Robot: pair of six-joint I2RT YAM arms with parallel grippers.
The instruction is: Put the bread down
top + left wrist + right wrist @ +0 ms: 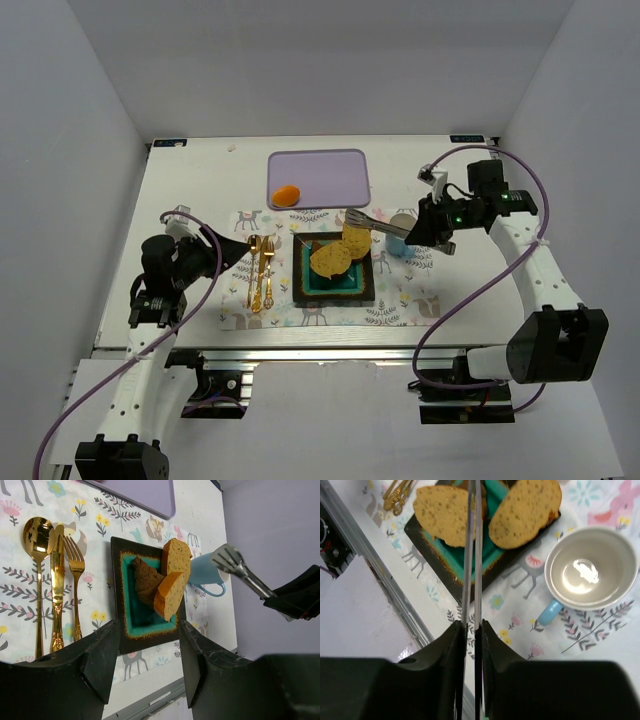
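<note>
Two golden-tan bread slices (330, 260) (356, 240) and a dark brown roll (146, 580) lie on the square black and teal plate (300, 288). In the left wrist view the slices (175, 555) (169, 596) lean on the roll. My right gripper (420, 228) is shut on metal tongs (375, 222), whose tips hang over the plate's far right corner and hold nothing. In the right wrist view the tongs (472, 555) run between the two slices (445, 512) (525, 512). My left gripper (232, 252) is open and empty, left of the plate.
Gold cutlery (260, 270) lies on the patterned placemat left of the plate. A blue cup (400, 238) stands right of the plate, under the tongs. A purple tray (330, 170) at the back holds a small orange item (287, 194).
</note>
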